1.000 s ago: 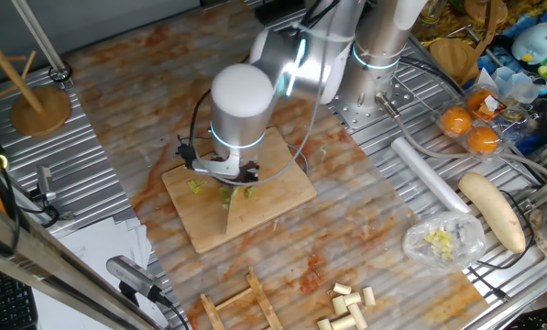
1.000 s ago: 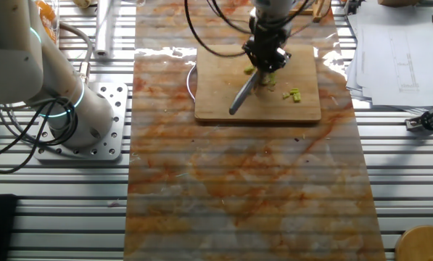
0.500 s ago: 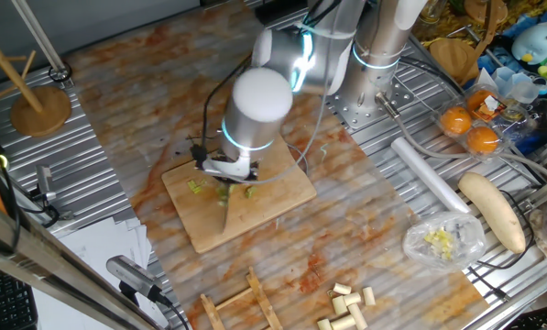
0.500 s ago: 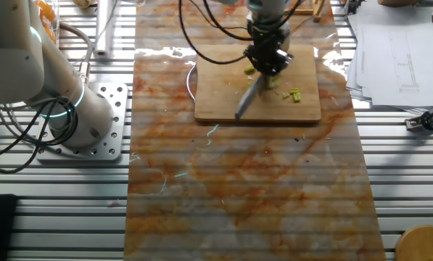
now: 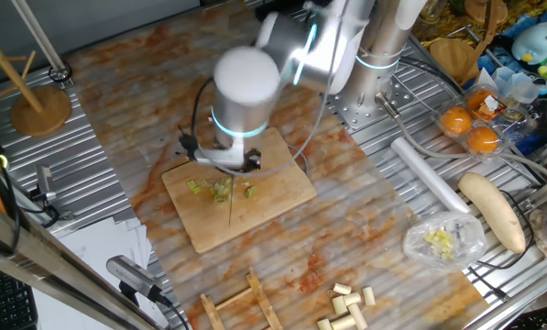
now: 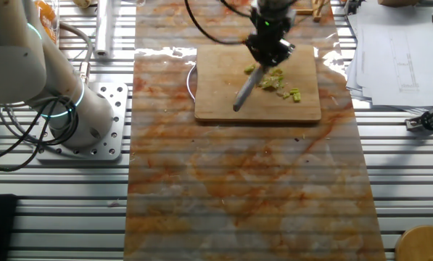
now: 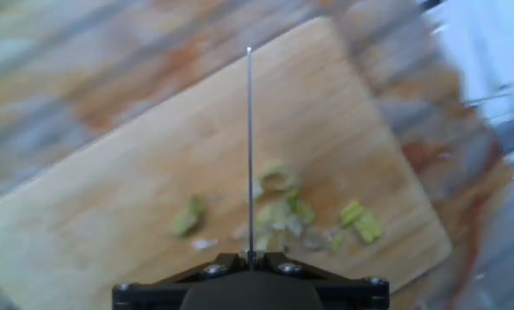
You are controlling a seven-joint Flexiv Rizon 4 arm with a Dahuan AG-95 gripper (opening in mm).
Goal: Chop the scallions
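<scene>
While the gripper (image 6: pixel 272 52) stays clenched on the knife (image 6: pixel 247 92), the blade has risen a little since a second ago. Chopped scallions (image 7: pixel 282 211) lie scattered on the board (image 5: pixel 282 188); more cuts seem needed.

Open table (image 6: pixel 245 188) beyond the wooden board (image 6: pixel 216 101) on the side away from the arm base. Board's own bare wood free past the knife blade (image 6: pixel 245 93) tip. Blocked near the board middle by the blade and scattered scallion bits (image 6: pixel 278 81). Crowded at the table edges: arm base (image 6: pixel 78 119), paper sheets (image 6: pixel 397 51), wooden frame (image 5: pixel 241 302), pale long vegetable (image 5: pixel 493 211), plastic bag (image 5: pixel 443 238).
</scene>
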